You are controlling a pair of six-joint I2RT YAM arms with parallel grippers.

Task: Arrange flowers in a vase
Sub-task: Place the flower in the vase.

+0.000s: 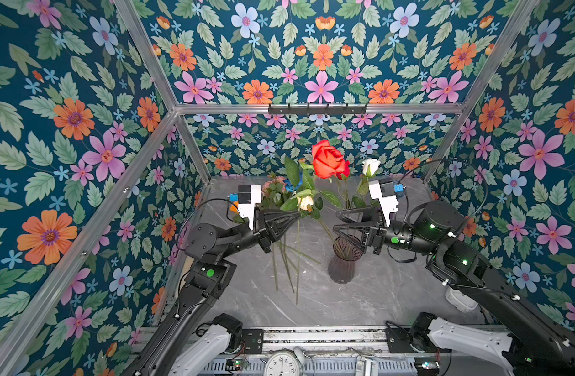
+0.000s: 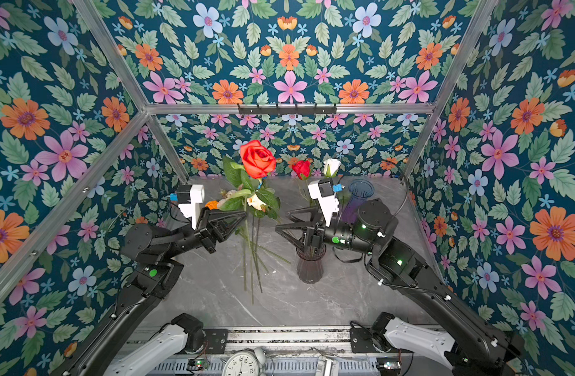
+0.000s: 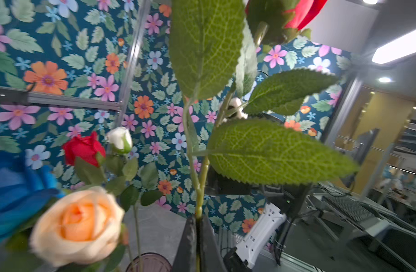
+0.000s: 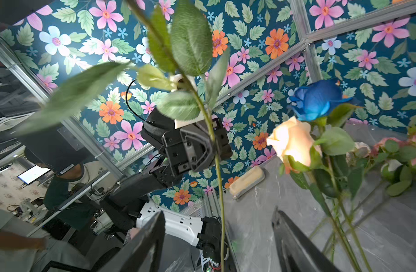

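We hold the big red artificial rose (image 1: 328, 159) in our left gripper (image 1: 297, 215), clamped on its thin green stem (image 4: 217, 164), which stands near upright. Our right gripper (image 1: 335, 221), jaws spread and empty, faces that stem from over the dark ribbed glass vase (image 1: 341, 270). The stem hangs on the vase's left-arm side.

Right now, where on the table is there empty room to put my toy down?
The bare grey marble tabletop between the dark ribbed vase and front rail is free. Crowded: green stems and heaped roses back-left.
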